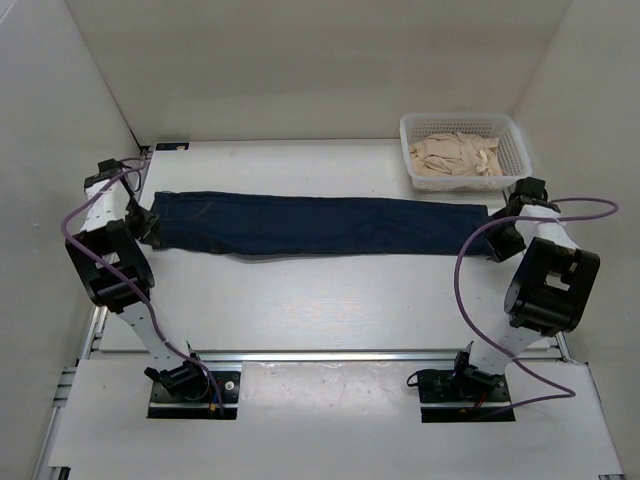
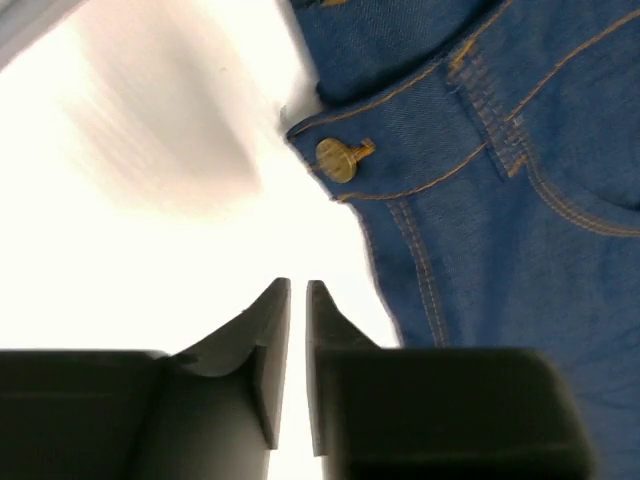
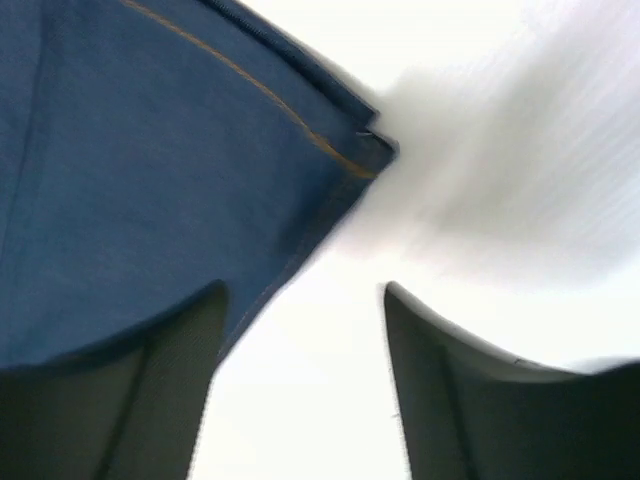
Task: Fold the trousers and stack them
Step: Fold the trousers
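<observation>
Item 1. Long dark navy-blue denim trousers (image 1: 320, 225): laid flat on the white table (image 1: 330, 310) in one narrow band, waistband at your left, hems at your right. Judged reason: the legs appear doubled one over the other, so each end is offered to its own arm for the crosswise fold, which is not yet made.

Item 2. Left gripper (image 2: 298, 288): black fingers clenched to a thin slit, nothing between them. It hangs over bare table just beside the waistband edge. The brass waist button (image 2: 343, 158) lies a little ahead of the tips and to one side. Judged reason: you are placed at the corner but have no hold on it.

Item 3. Right gripper (image 3: 305, 290): released, jaws spread wide. One finger stands over the denim near the hem corner, the other over bare table, so the cloth's edge runs between them. Whether either pad touches the fabric cannot be told. Judged reason: set to pinch the hem.

Item 4. White plastic mesh basket (image 1: 460, 118) holding crumpled beige cloth (image 1: 455, 155): far right corner, just beyond the hem end, apart from the trousers
</observation>
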`<move>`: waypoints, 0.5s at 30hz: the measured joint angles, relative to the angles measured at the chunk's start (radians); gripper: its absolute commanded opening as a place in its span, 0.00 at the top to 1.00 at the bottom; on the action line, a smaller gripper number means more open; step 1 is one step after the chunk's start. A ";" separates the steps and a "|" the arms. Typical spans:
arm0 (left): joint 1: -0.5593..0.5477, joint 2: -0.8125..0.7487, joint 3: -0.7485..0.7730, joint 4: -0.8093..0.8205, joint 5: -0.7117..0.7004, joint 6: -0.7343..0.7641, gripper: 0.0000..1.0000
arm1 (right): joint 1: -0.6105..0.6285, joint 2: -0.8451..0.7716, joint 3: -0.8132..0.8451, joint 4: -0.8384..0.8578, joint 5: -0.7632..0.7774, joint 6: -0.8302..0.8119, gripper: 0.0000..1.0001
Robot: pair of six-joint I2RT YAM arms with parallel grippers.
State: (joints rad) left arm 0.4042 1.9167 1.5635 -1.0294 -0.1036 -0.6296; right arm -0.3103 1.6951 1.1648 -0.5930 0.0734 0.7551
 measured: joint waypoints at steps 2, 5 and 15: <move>0.001 -0.002 -0.012 -0.002 0.002 0.012 0.48 | -0.010 -0.013 -0.016 -0.008 0.013 -0.018 0.22; 0.001 -0.001 -0.037 -0.003 0.017 0.024 0.47 | -0.020 0.001 -0.017 -0.004 0.017 -0.031 0.22; 0.000 0.130 -0.051 0.020 0.090 0.034 0.40 | -0.023 0.108 -0.017 0.055 -0.040 -0.021 0.34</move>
State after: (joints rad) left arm 0.4038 2.0472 1.5120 -1.0096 -0.0139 -0.5957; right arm -0.3332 1.8030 1.1481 -0.5385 0.0338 0.7338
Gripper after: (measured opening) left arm 0.565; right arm 0.687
